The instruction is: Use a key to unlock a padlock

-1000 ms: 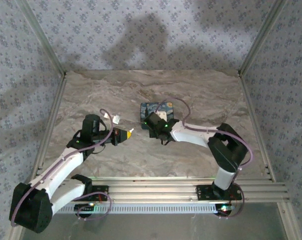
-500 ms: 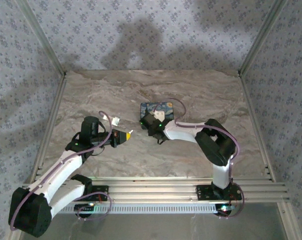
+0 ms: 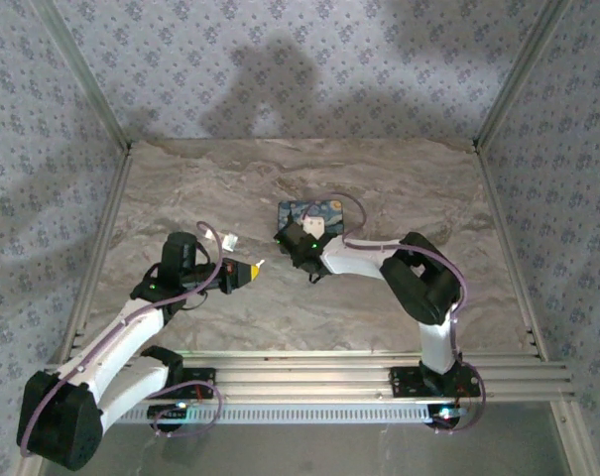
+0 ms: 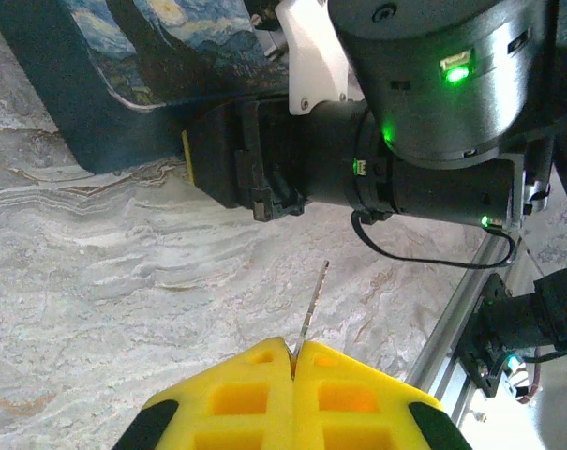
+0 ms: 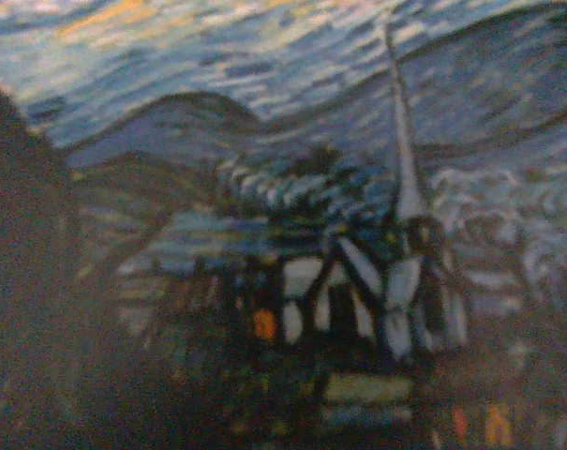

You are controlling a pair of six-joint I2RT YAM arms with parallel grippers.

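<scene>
Yellow pads on the left gripper (image 4: 293, 366) are pressing flat together with no gap, and they are pinching the key (image 4: 312, 298) so that its thin pale blade is poking out ahead while the head is sitting hidden inside the grip. Holding it by the head is giving the blade room to go into a keyhole. The blade is pointing across the marbled bench (image 3: 180, 188) toward a wide case, which is lying flat, painted face up, near the middle of the bench and apart from the key tip. The right gripper (image 3: 297, 236) is sitting over the case's near edge, I would guess to pin the padlock so it is not sliding once the key is pushing in. Its wrist camera is seeing the painted face very close and blurred. Whether its jaws are closing on the padlock, I cannot tell.
</scene>
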